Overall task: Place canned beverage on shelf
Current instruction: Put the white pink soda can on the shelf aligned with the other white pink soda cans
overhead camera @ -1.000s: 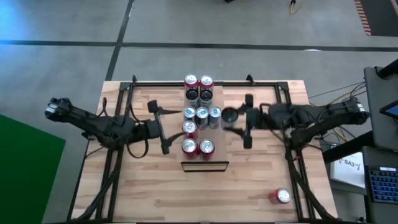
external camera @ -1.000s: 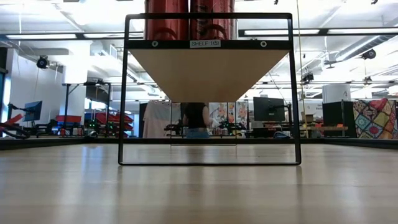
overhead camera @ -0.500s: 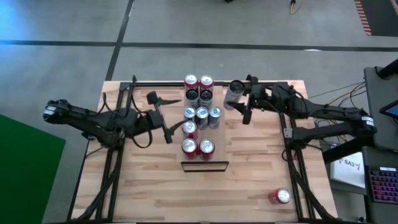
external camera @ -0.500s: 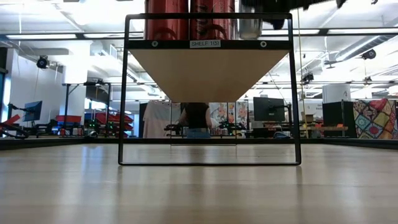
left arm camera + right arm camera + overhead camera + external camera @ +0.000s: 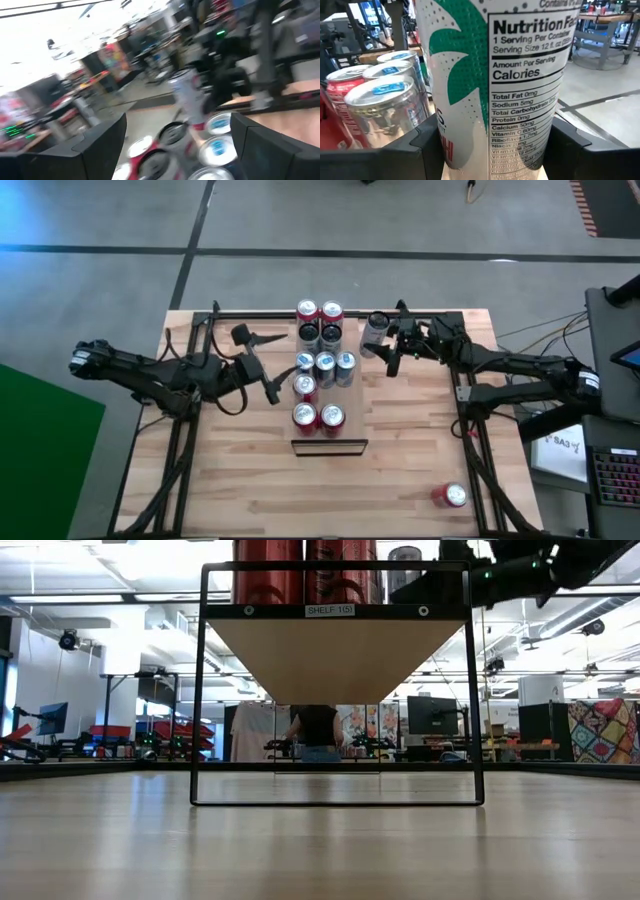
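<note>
The shelf (image 5: 356,395) is a raised light-wood board in a black frame at the table's middle, with several red and silver cans standing on it. My right gripper (image 5: 388,343) is shut on a white-and-green can (image 5: 376,331) just off the shelf's right edge, near its far end. In the low view that can (image 5: 405,570) shows upright above shelf level, its bottom hidden by the frame bar. My left gripper (image 5: 256,364) stands open to the left of the shelf, fingers level and pointing at the cans, with nothing between them. My right gripper pinches the can's side wall (image 5: 542,145) between its two fingers (image 5: 572,150), one on each side of the round body. The fingers come in level from the table's right. The can stands upright in the hold; I cannot tell whether its bottom touches anything.
One red can (image 5: 450,496) stands upright on the planked table near the front right corner. The black shelf frame (image 5: 467,690) rises on both sides of the board. The cans on the shelf are close beside the held can.
My right gripper has carried the can from beside the shelf's middle toward the table's far edge and downward; the can has come into the low view, still upright. My left gripper has swung a little toward the far edge, still open.
</note>
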Robot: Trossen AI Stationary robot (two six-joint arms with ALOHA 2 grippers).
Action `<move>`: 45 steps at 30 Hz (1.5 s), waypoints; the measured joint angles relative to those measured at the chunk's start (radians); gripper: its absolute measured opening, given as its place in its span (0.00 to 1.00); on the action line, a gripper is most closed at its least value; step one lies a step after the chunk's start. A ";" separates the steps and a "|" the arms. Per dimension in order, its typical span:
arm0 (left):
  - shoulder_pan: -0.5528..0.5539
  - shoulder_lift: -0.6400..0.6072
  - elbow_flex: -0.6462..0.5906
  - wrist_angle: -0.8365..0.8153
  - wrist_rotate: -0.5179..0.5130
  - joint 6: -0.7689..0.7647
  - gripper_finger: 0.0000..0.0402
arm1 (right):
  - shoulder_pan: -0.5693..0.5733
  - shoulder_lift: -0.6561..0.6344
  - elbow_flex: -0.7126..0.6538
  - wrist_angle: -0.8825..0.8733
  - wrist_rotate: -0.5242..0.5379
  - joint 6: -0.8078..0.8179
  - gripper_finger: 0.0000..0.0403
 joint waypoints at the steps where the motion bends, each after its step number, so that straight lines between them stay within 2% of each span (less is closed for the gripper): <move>1: 0.000 0.000 0.000 -0.001 -0.036 0.010 0.80 | -0.001 0.009 -0.008 0.022 0.001 -0.001 0.58; 4: 0.001 0.000 0.000 0.000 -0.133 0.025 0.80 | 0.000 0.031 -0.027 0.075 -0.001 -0.001 0.58; 6: 0.004 0.000 0.000 -0.001 -0.148 0.027 0.80 | 0.000 0.049 -0.042 0.116 -0.003 0.004 0.59; 20: 0.033 0.000 0.000 0.000 -0.148 0.035 0.80 | -0.002 0.173 -0.046 0.222 0.004 0.007 0.60; 45: 0.098 0.000 0.000 0.000 -0.149 0.049 0.80 | -0.002 0.198 -0.042 0.216 0.020 -0.084 0.61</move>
